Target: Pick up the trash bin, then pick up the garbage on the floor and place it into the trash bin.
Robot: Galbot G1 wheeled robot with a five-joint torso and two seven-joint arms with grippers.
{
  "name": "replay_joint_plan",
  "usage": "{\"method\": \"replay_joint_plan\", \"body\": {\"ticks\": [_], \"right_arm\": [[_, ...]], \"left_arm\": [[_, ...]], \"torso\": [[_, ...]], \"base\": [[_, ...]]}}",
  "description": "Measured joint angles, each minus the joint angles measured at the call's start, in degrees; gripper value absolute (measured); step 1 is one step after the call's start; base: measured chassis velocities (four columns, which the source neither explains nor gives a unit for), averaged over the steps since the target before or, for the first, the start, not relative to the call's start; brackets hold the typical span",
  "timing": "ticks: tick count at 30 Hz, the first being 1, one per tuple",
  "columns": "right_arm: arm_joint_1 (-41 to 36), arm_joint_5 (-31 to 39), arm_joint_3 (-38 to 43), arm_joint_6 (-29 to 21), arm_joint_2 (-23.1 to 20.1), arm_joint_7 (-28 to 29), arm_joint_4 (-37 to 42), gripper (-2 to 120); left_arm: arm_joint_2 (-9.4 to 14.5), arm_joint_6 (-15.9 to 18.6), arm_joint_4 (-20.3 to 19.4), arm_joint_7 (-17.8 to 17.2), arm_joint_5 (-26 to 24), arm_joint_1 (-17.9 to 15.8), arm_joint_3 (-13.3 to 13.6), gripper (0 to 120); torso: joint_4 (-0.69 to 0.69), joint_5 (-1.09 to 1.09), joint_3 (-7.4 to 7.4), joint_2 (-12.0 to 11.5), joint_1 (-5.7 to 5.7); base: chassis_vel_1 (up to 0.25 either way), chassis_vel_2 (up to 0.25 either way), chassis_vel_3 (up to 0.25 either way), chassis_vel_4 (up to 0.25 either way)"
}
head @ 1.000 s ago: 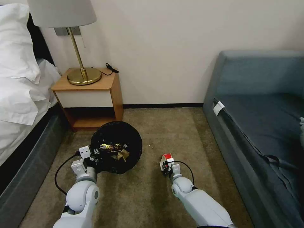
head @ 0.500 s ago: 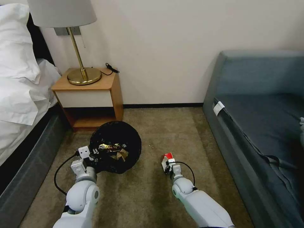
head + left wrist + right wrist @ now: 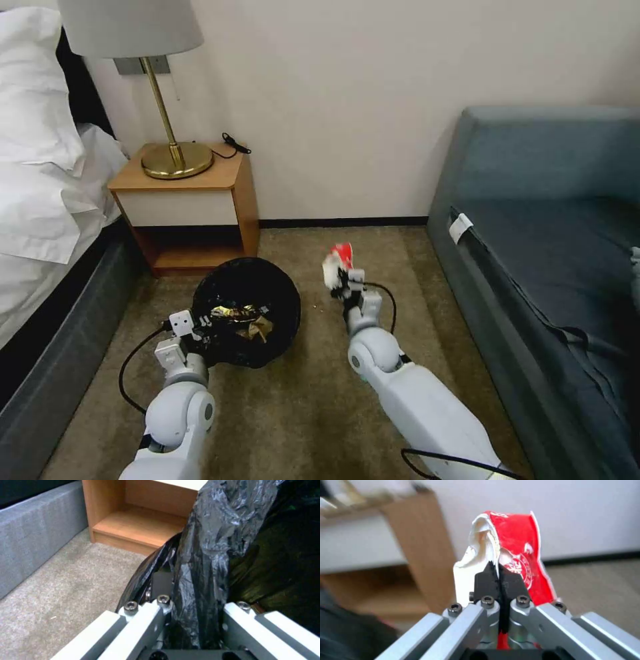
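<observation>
Two grippers at work, left gripper point(image 3: 200, 327) clamped on the left rim of the round trash bin lined with crinkled black plastic point(image 3: 247, 310) on the carpet, right gripper point(image 3: 343, 283) pinching the crumpled red-and-white wrapper point(image 3: 337, 263) above the floor, right of the bin.

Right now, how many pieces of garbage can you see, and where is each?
3. A red-and-white wrapper pinched in the right gripper; a gold-brown wrapper and a brown paper piece inside the trash bin, which the left gripper holds. More may lie hidden.
</observation>
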Motion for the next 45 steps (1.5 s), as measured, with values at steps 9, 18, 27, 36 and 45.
{"method": "replay_joint_plan", "body": {"ticks": [9,18,27,36,45], "right_arm": [[1.62,-0.27,-7.6,-0.42,-0.3,-0.06,8.22,0],[5.39,-0.44,-18.61,-1.18,-0.34,-0.45,8.2,0],[1.4,-3.15,-22.45,-0.56,0.59,-1.04,3.03,0],[-1.31,-3.98,-20.98,-1.6,0.59,-0.44,0.03,17],[0.76,-1.19,-15.6,-5.42,-0.24,2.57,10.56,51]], "left_arm": [[-0.46,0.0,0.66,-0.16,0.27,-0.4,0.37,1],[-0.8,0.0,1.52,-0.42,0.31,-1.35,0.36,1],[-1.16,0.08,1.06,-0.48,0.16,-1.62,0.33,1],[-1.58,0.09,0.8,-0.46,0.13,-1.58,0.48,1],[-1.23,0.24,1.66,-0.53,0.0,-2.59,0.53,1]], "torso": [[0.0,0.0,0.0,0.0,0.0],[0.0,0.0,0.0,0.0,0.0],[-0.01,0.01,0.0,0.0,0.0],[-0.01,0.01,0.0,0.0,0.0],[-0.01,0.01,0.0,0.0,0.0]], "base": [[0.0,0.0,0.0,0.0],[0.0,0.0,0.0,0.0],[0.0,0.0,0.0,0.0],[0.0,0.0,0.0,0.0],[0.0,0.0,0.0,0.0]]}}
